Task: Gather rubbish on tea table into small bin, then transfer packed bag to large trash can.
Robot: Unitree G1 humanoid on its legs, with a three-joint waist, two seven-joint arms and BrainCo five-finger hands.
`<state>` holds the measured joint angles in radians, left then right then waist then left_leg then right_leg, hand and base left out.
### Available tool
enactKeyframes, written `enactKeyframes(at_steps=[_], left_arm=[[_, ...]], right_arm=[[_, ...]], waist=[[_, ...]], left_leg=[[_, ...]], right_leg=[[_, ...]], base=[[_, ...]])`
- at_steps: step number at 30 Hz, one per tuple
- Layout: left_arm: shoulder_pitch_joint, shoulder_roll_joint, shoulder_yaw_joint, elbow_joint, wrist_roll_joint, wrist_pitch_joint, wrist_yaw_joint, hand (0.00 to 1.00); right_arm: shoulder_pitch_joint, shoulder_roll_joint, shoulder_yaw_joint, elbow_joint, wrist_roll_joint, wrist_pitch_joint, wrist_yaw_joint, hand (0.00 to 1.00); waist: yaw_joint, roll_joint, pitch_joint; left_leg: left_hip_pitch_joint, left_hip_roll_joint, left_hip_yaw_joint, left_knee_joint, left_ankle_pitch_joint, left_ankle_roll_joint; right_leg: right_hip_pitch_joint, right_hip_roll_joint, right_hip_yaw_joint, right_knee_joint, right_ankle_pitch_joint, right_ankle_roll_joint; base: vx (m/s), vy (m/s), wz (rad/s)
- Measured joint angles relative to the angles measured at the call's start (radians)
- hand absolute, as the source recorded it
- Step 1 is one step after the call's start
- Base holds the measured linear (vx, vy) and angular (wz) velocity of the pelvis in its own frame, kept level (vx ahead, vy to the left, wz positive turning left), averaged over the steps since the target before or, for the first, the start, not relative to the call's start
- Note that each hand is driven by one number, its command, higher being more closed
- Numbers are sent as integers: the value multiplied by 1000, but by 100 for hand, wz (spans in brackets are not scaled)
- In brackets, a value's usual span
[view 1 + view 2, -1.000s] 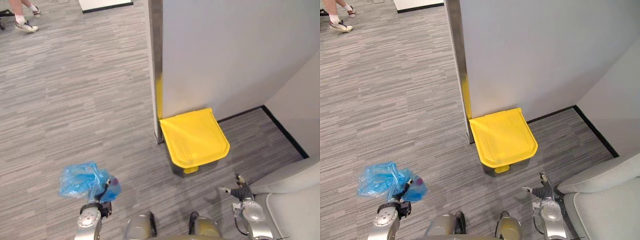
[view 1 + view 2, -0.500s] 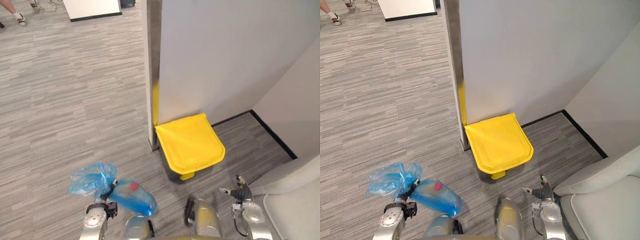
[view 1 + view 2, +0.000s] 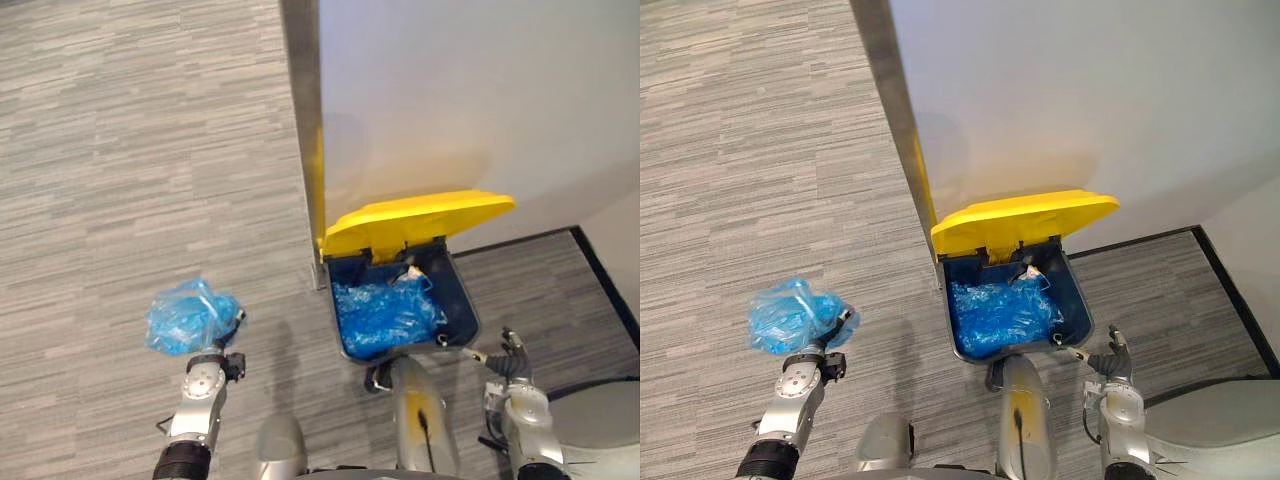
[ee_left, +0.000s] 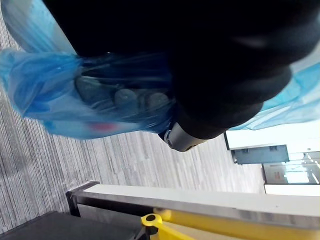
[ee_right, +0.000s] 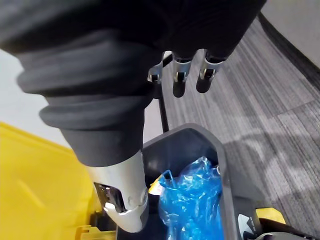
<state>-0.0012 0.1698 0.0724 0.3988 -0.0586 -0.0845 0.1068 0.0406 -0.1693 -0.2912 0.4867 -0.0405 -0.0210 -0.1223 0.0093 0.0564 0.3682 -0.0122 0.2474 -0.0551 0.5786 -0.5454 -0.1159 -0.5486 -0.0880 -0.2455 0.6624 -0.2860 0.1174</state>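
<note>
A large trash can [image 3: 460, 310] with a dark body stands against the wall, its yellow lid [image 3: 415, 218] raised. Inside it lies a crumpled blue liner [image 3: 385, 312], also seen past my right hand's fingers [image 5: 181, 82] in the right wrist view. My left hand [image 3: 222, 338] is out to the left of the can, shut on a packed blue plastic bag [image 3: 183, 315] that bunches above it over the carpet. In the left wrist view the blue bag [image 4: 55, 100] wraps close round that hand. My right hand [image 3: 500, 352] hangs open by the can's near right corner, holding nothing.
A grey wall with a metal corner post [image 3: 300, 130] rises right behind the can. Black skirting [image 3: 600, 275] runs along the wall at the right. A pale grey seat [image 3: 605, 410] sits at the lower right. Open grey carpet [image 3: 120, 180] lies to the left.
The can's yellow lid has gone from shut to raised, showing the blue liner. The camera has moved closer to the can. The bag has swung back and bunches above my left hand.
</note>
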Motion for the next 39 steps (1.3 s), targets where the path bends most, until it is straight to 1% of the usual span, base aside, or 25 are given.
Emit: enactKeyframes(at_steps=[2,3,4,5,6,7,8,9,12,13,14,15,16,17,18,19,23,27,29,32,34,35,36,37,39], left_arm=[[0,5,1,4,0,0,0,100],[5,15,1,8,0,0,-1,100],[10,17,2,15,0,0,-1,100],[30,13,8,21,0,0,0,100],[34,15,8,23,1,0,0,100],[31,12,6,23,1,0,-1,100],[25,7,-3,24,1,-1,-3,100],[17,1,-5,24,1,-5,-8,100],[22,-1,-4,24,-2,-13,-12,100],[27,-1,-3,24,-14,-19,-11,100],[30,-3,-4,24,-23,-24,-10,100],[31,-6,-4,24,-31,-24,-10,100],[30,-8,-4,24,-46,-32,-8,100],[28,-12,-5,21,-50,-36,-6,100],[2,-8,-6,21,-55,-41,-3,100],[-14,-9,-7,20,-64,-47,6,100],[22,-7,-23,-44,-74,-59,8,100],[1,-9,-64,-93,-91,-78,5,100],[0,-9,-85,-123,-108,-80,0,100],[8,-5,-106,-181,-131,-80,-5,100],[-4,-3,-142,-211,-148,-80,-20,100],[-14,-3,-174,-244,-158,-80,-23,100],[-32,0,-206,-272,-171,-81,-30,100],[-63,4,-237,-288,-189,-82,-42,100],[-76,-4,-256,-331,-209,-85,-40,100]], right_arm=[[-13,2,39,8,0,0,0,0],[-15,2,78,11,-1,1,10,0],[-16,1,98,12,-1,1,16,0],[-60,-10,142,21,-2,1,21,0],[-119,-22,175,23,-4,-3,21,0],[-149,-32,190,27,-9,-5,21,0],[-207,-49,195,39,-10,-12,19,0],[-266,-70,201,47,-10,-13,17,0],[-382,-127,240,65,-10,-19,15,0],[-440,-159,254,99,-8,-16,7,0],[-483,-188,262,129,-8,-16,4,0],[-529,-220,264,137,-6,-16,-1,0],[-582,-251,272,137,3,-17,-10,0],[-618,-274,277,137,8,-19,-12,0],[-661,-312,278,139,14,-21,-17,0],[-709,-340,294,148,29,-21,-26,0],[-816,-372,318,159,57,-22,-32,0],[-829,-423,349,165,80,-22,-30,0],[-839,-432,350,165,83,-28,-30,0],[-863,-441,390,164,88,-39,-25,0],[-871,-443,394,163,88,-41,-15,0],[-880,-447,415,163,88,-41,-7,0],[-886,-449,428,160,88,-42,-6,0],[-886,-455,430,160,89,-42,-6,0],[-914,-458,453,160,89,-44,-7,0]], waist=[[5,-2,-1],[7,-14,-7],[4,-20,-10],[7,-13,-14],[7,-12,-14],[3,-10,-15],[6,-5,-16],[8,-4,-15],[7,-3,-13],[11,-3,-13],[9,-2,-10],[10,0,-9],[10,5,-3],[2,23,4],[8,17,24],[11,8,38],[18,8,40],[28,14,46],[27,16,51],[24,15,52],[21,15,52],[14,18,54],[31,29,68],[8,15,83],[3,25,92]], left_leg=[[-28,15,-33,-55,-2,-2],[-44,14,-57,-76,3,-10],[-48,10,-74,-88,11,-26],[-50,12,-89,-135,35,-57],[-80,11,-95,-127,57,-42],[-105,8,-93,-100,68,-48],[-142,-14,-93,-60,83,-53],[-152,-3,-98,-63,91,-50],[-149,-4,-109,-128,93,-53],[-151,-5,-113,-160,96,-59],[-172,-9,-111,-106,95,-61],[-212,-35,-96,12,90,-60],[-234,-59,-73,72,92,-55],[-230,-56,-48,48,81,-32],[-235,-46,-41,39,51,-32],[-241,-54,-53,23,51,-33],[-243,-61,-90,-27,55,-40],[-256,-44,-108,-18,56,-40],[-243,-43,-109,-38,56,-42],[-236,-42,-117,-63,64,-58],[-248,-50,-131,-26,63,-56],[-262,-57,-124,2,62,-52],[-250,-36,-127,-5,73,-42],[-234,-57,-135,-5,77,-47],[-229,-57,-136,-25,92,-77]], right_leg=[[-11,3,-28,-32,6,9],[-37,26,43,6,24,-50],[-29,34,82,-10,13,-51],[-31,39,50,-42,23,-58],[-40,30,24,-62,36,-45],[-46,29,14,-64,37,-47],[-50,22,-5,-63,46,-60],[-52,21,-16,-58,50,-58],[-55,20,-18,-86,57,-57],[-54,22,-24,-120,76,-67],[-56,18,-33,-136,79,-67],[-65,17,-38,-152,99,-71],[-68,19,-43,-160,127,-73],[-68,27,-52,-158,132,-65],[-74,29,-47,-155,143,-66],[-75,34,-37,-181,159,-72],[-75,46,-63,-235,163,-74],[-72,65,-87,-233,162,-75],[-66,63,-91,-230,161,-76],[-61,66,-111,-238,150,-93],[-58,68,-117,-244,150,-93],[-56,68,-128,-245,151,-91],[-63,65,-128,-168,161,-106],[-72,52,46,-65,121,-157],[-65,51,22,-85,116,-143]], base=[[-91,-192,44],[-101,-224,64],[-43,-242,53],[8,-250,44],[21,-198,33],[-49,-174,40],[-90,-118,35],[-104,-147,32],[-56,-126,25],[-56,-111,17],[-106,-107,11],[-154,-73,-4],[-156,-36,-6],[-158,-7,8],[-152,-31,26],[-146,-45,28],[-34,-95,20],[-1,-86,6],[-13,-95,11],[4,-91,11],[-8,-65,9],[-49,-29,-7],[-58,-59,32],[-5,-81,43],[39,-104,32]])
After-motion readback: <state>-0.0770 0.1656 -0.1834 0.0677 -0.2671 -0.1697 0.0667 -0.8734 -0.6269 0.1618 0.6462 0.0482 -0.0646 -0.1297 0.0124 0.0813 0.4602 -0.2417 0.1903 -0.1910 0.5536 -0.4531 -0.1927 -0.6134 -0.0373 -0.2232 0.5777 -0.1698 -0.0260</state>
